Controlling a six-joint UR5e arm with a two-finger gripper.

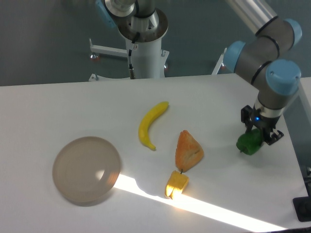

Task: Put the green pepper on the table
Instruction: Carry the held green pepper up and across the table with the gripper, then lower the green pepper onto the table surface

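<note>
You see the gripper (257, 135) pointing downward with its fingers closed narrowly around the top of the green pepper (249, 143), which is over the table (58, 107) near its right edge, height and contact unclear.

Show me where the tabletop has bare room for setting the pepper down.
Bare table lies left of the banana above the plate, and around the gripper holding the green pepper. It is crowded centrally, where banana, orange wedge and yellow piece cluster.
</note>
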